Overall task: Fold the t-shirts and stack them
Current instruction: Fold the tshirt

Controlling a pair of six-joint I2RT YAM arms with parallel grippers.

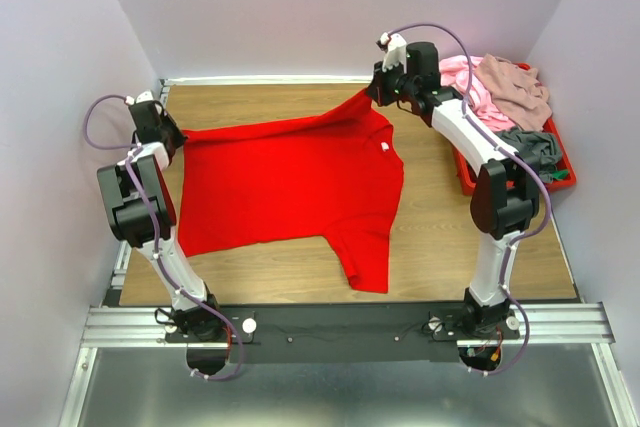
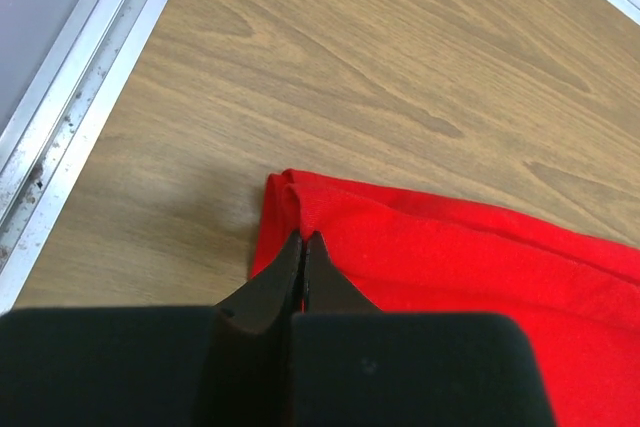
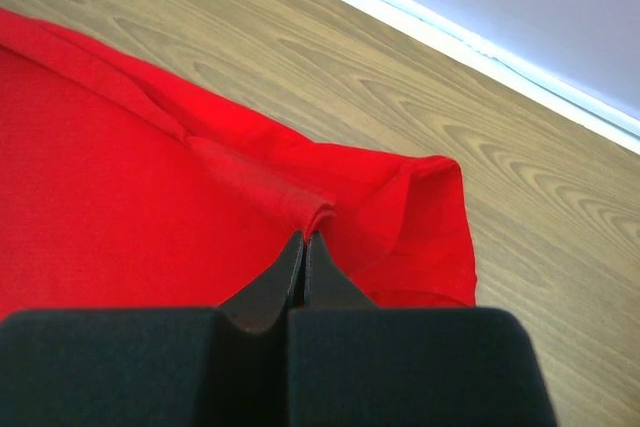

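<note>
One bright red short-sleeved cloth t-shirt (image 1: 290, 182) is lying spread out on the brown wooden worktop (image 1: 450, 237). It is lying sideways, with its neck pointing to the right. A small white neck label (image 1: 383, 148) is showing at the right edge of the red t-shirt. One sleeve is sticking out at its near right corner.

The left pincer (image 1: 166, 139) is squeezing shut on the far left corner of the red t-shirt, at the bottom hem. In the left wrist view its two black fingertips (image 2: 275, 282) are pressing together with a small fold of red cloth (image 2: 480, 267) between them.

The right pincer (image 1: 378, 92) is squeezing shut on the far right corner of the red t-shirt, up by the shoulder. In the right wrist view its black fingertips (image 3: 270, 287) are pressing tight on a bunched ridge of the red cloth (image 3: 100, 147).

The far edge of the red t-shirt is stretching in a line from one pincer to the other.

To the right of the red t-shirt, well apart from it, a hard red plastic tray (image 1: 562, 159) is sitting on the worktop. Three more soft t-shirts are lying heaped in the tray. A pink t-shirt (image 1: 465, 82) is lying on the side closest to the red t-shirt. A mauve-beige t-shirt (image 1: 515, 87) is lying just beside the pink one. A grey t-shirt (image 1: 530, 145) is lying at the near end of the tray.
</note>
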